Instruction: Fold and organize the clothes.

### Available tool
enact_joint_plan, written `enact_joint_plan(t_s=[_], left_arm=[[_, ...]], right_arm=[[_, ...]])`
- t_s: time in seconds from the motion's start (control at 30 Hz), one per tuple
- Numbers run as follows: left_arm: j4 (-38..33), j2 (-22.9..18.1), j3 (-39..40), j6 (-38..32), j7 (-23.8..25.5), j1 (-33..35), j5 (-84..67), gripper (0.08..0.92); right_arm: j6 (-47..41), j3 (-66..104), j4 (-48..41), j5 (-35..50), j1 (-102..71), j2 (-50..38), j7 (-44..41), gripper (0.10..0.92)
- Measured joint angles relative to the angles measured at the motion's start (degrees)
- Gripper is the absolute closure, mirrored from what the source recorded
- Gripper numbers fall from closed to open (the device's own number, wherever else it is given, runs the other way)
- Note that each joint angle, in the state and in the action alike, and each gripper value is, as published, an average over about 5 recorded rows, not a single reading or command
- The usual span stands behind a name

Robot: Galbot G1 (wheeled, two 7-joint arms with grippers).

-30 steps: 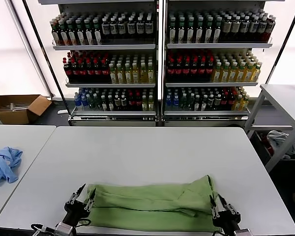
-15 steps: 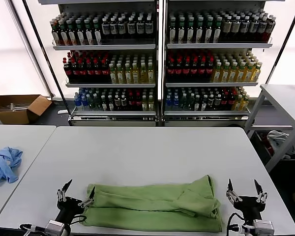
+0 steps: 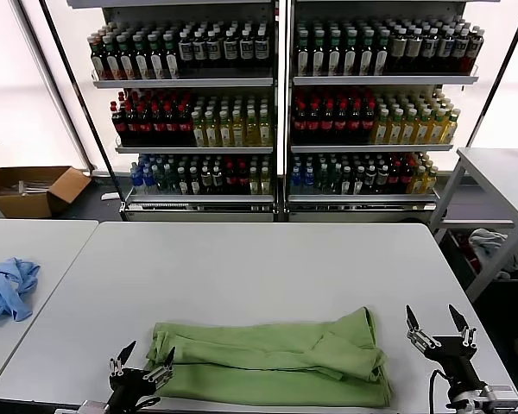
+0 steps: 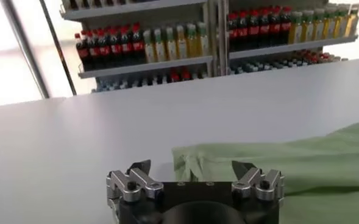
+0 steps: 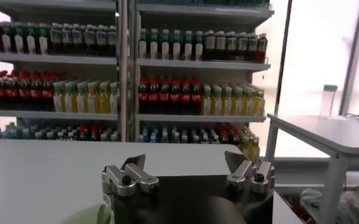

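The light green shirt (image 3: 272,358) lies folded into a long strip across the near edge of the white table (image 3: 268,267). Its collar, buttons and printed patch are hidden in the fold. My left gripper (image 3: 143,361) is open and empty at the shirt's left end, low at the table's front edge. In the left wrist view the shirt's end (image 4: 277,161) lies just ahead of that gripper (image 4: 192,167). My right gripper (image 3: 440,323) is open and empty, off the shirt's right end. In the right wrist view that gripper (image 5: 185,159) faces the bare table, with a bit of green (image 5: 91,214) at the edge.
A light blue garment (image 3: 7,287) lies on a separate table at the left. Drink shelves (image 3: 276,103) stand behind the table. A cardboard box (image 3: 30,188) sits on the floor far left, and another table (image 3: 505,172) stands at the right.
Both grippers let go of the shirt's ends, opened and drew away: the left sank toward the front edge, the right moved out to the right. The shirt stays flat.
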Motion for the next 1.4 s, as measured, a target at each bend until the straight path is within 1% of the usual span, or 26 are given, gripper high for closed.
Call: enact_joint_plan(t_s=[0.4, 0.73, 0.8, 0.93, 1.4], left_arm=[[3.33, -1.6, 2.19, -3.78, 2.56, -3.38, -7.37, 0.179], [6.72, -2.1, 1.9, -5.54, 3.84, -5.07, -10.41, 0.209], [7.22, -2.17, 1.91, -5.9, 4.12, -5.06, -10.59, 0.234], [8.18, -2.48, 2.41, -6.57, 4.66, -5.35, -10.63, 0.333], [9.43, -3.18, 5.17, -8.41, 5.72, -6.65, -8.36, 0.74]], right_arm=[[4.08, 2.34, -2.4, 1.88, -1.42, 0.12, -4.77, 0.203], [5.46, 2.73, -3.1, 2.07, -1.47, 0.19, -6.4, 0.203], [5.63, 2.76, -3.16, 2.1, -1.41, 0.2, -6.54, 0.203], [5.95, 2.89, -3.17, 2.14, -1.45, 0.27, -6.76, 0.203], [6.51, 2.37, -3.2, 1.77, -0.77, 0.86, -6.94, 0.203]])
